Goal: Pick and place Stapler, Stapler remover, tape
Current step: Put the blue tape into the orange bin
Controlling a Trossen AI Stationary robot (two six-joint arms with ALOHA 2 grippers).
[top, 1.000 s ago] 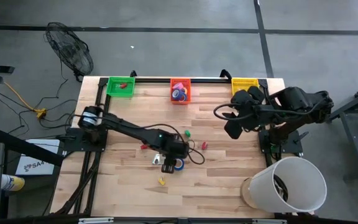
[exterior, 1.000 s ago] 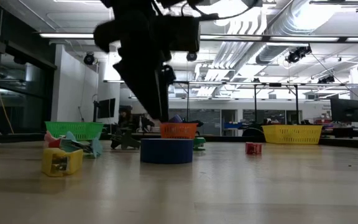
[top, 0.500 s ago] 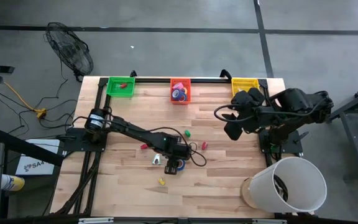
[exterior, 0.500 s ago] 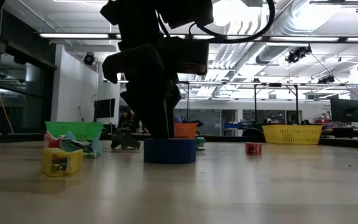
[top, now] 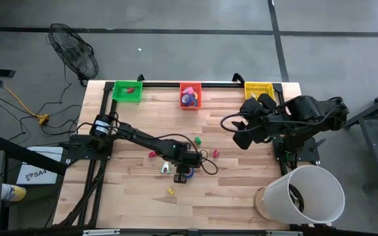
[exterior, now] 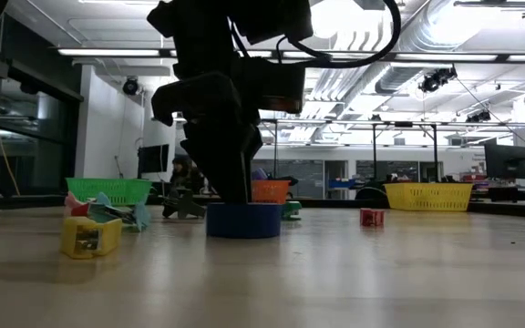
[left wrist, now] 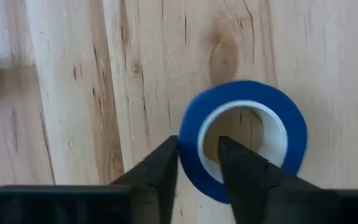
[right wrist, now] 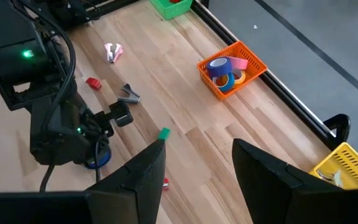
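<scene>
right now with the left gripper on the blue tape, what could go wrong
The left gripper pinches only one wall of the blue tape, one finger inside the ring, so the roll may tilt or slip when lifted. The orange bin already holds other rolls, so a careless drop could bounce out.

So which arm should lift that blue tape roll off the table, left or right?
Left. The left gripper already straddles the blue tape roll's wall, one finger inside the ring and one outside. The right gripper hangs open near the yellow bin, far off.
</scene>
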